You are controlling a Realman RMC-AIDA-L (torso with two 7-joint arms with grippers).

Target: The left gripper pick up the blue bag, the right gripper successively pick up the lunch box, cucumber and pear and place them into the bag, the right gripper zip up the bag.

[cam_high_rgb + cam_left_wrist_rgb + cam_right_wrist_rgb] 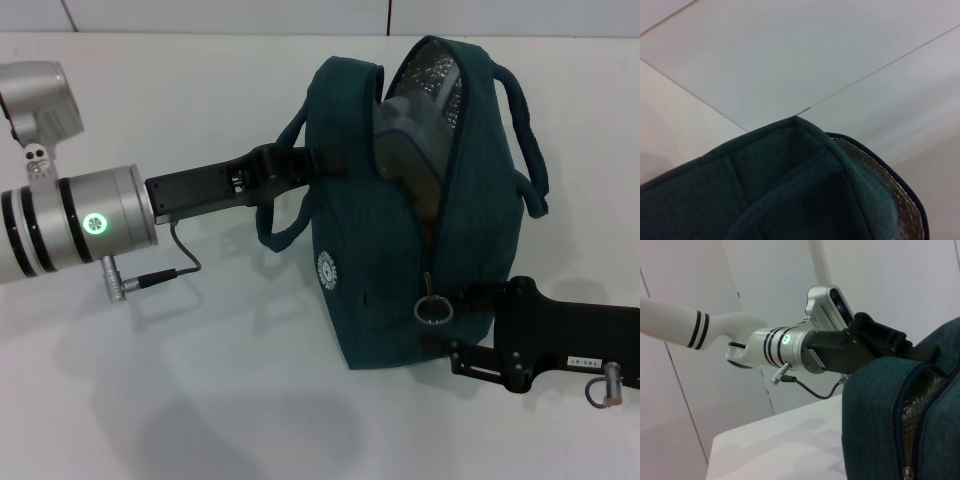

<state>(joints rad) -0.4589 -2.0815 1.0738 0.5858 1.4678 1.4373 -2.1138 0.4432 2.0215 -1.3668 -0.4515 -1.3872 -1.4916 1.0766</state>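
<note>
The blue bag (400, 270) stands upright on the white table, its top zip open and the silver foil lining (440, 75) showing. My left gripper (305, 165) is shut on the bag's left side by a handle; the left wrist view shows the bag's fabric (775, 190) and foil lining, with white surfaces beyond. The lunch box (405, 115) sits inside the bag as a greyish clear shape. A small orange patch (428, 235) shows deep in the opening. The cucumber is hidden. My right gripper (455, 325) is at the bag's near end beside the ring zip pull (432, 309), jaws apart.
The white table (200, 400) surrounds the bag. The left arm's cable and plug (150, 278) hang beside the bag. The right wrist view shows the left arm (790, 345) against the bag (880, 415) and the zip end (908, 472).
</note>
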